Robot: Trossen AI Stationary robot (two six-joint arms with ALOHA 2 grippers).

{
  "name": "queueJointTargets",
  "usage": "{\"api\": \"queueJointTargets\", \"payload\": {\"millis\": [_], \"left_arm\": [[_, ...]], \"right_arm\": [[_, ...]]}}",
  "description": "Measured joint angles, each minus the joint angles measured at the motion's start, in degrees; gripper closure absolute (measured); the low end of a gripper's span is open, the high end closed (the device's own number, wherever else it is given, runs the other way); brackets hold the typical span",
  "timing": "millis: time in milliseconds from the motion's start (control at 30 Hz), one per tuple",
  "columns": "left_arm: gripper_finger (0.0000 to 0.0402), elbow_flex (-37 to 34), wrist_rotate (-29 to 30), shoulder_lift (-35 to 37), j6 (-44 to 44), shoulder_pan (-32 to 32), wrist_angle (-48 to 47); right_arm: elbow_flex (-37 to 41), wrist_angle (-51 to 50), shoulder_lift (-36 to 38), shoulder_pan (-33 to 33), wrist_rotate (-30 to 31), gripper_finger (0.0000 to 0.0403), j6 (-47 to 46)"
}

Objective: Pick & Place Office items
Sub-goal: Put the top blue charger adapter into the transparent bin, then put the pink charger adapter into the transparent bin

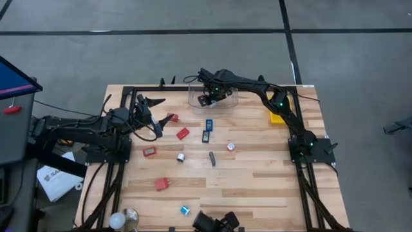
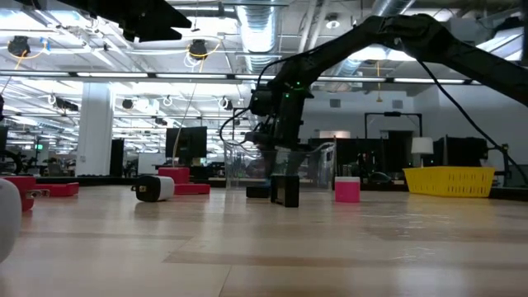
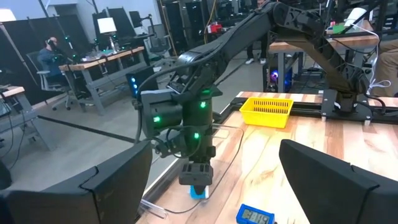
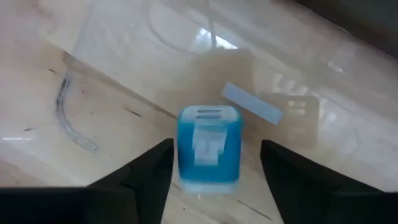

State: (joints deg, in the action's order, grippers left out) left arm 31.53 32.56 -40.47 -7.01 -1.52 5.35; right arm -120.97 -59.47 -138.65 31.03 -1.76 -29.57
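Note:
My right gripper [image 1: 207, 98] hangs open over the clear plastic tub [image 1: 222, 98] at the table's far edge. In the right wrist view a small blue-and-white block [image 4: 209, 148] shows blurred in the gap between the fingers, over the tub's floor, with space on both sides. The left wrist view shows the same blue block [image 3: 199, 191] just under the right gripper's fingertips. My left gripper [image 1: 152, 107] waits open above the table's left part. Red blocks [image 1: 183, 133], blue-black rectangles [image 1: 209, 124], a dark stick [image 1: 212, 158] and tiny blue-and-silver pieces [image 1: 181, 156] lie flat on the wood.
A yellow tray [image 1: 277, 116] sits right of the tub under the right arm. A white bulb-like object [image 1: 117, 221] lies at the near left corner. More pieces lie near the front, a red block [image 1: 161, 183] and a small blue piece [image 1: 185, 210]. The table's near right part is bare wood.

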Motion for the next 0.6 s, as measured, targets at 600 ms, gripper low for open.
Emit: {"api": "queueJointTargets", "payload": {"millis": [600], "left_arm": [[0.0053,0.0,0.0,0.0,0.0,0.1,-0.8]], "right_arm": [[0.0,-2.8,5.0,0.2,-2.1,0.0209,3.5]]}}
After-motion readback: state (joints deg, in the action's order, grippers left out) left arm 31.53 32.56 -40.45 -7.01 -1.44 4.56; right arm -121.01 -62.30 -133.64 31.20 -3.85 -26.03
